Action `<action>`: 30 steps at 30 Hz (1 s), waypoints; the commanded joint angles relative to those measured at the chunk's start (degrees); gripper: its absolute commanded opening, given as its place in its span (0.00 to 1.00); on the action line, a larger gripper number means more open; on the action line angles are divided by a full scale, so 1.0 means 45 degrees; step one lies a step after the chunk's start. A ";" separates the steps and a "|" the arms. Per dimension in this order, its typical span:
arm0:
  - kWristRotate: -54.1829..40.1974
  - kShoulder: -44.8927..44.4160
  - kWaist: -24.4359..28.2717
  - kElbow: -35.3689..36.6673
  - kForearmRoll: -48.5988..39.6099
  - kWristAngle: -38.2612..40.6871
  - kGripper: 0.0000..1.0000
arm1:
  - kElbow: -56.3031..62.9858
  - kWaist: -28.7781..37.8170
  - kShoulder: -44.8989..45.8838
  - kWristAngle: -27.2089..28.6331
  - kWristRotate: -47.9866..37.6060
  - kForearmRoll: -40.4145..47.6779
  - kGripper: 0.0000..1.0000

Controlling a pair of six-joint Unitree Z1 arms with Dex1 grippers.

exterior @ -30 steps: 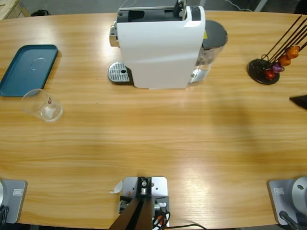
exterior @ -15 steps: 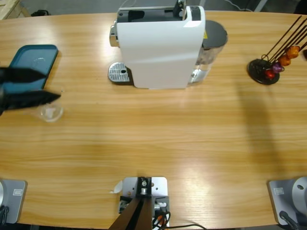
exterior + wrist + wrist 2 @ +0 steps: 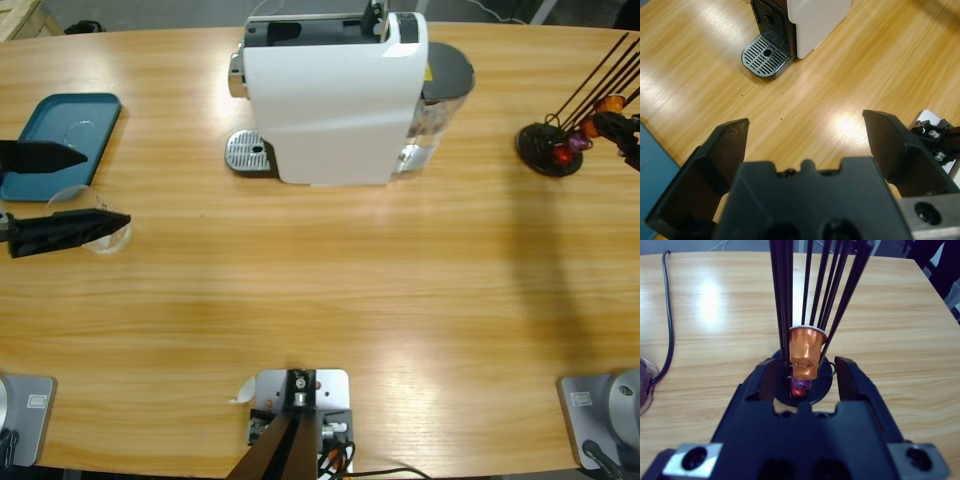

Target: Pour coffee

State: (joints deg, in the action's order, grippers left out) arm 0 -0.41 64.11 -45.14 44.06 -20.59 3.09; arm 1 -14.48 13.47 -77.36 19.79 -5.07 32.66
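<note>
Well left of the white boxy coffee machine [image 3: 335, 95], your left gripper [image 3: 100, 188] gapes above the clear glass cup [image 3: 100, 232]; no coffee shows. Right gripper [image 3: 805, 371] straddles the orange capsule [image 3: 805, 352], unclenched.

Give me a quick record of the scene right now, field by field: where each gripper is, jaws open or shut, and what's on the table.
left gripper: at the table's left edge, jaws open, one over the tray, one over the glass cup
right gripper: at the capsule stand, jaws open around the orange capsule, not closed on it
coffee machine: white, back centre, drip grate bare
tray: teal, beside the cup
coffee: none visible
</note>
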 commanded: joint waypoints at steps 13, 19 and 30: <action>0.0385 0.0713 -0.0105 -0.0538 0.0411 0.0114 0.99 | 0.0171 -0.1098 -0.1098 -0.1264 0.0540 0.1114 0.13; 0.0510 0.0561 -0.0105 -0.0780 0.0414 0.0114 0.99 | 0.0195 -0.1098 -0.1145 -0.1483 0.0892 0.1255 0.00; 0.0615 0.0167 -0.0105 -0.1526 0.0590 0.0114 0.99 | -0.0040 -0.1098 -0.0219 -0.1163 0.0966 0.0786 0.00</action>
State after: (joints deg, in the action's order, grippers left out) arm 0 1.60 65.48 -45.14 40.38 -19.03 3.22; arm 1 -14.48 9.14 -80.29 13.95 -1.68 37.92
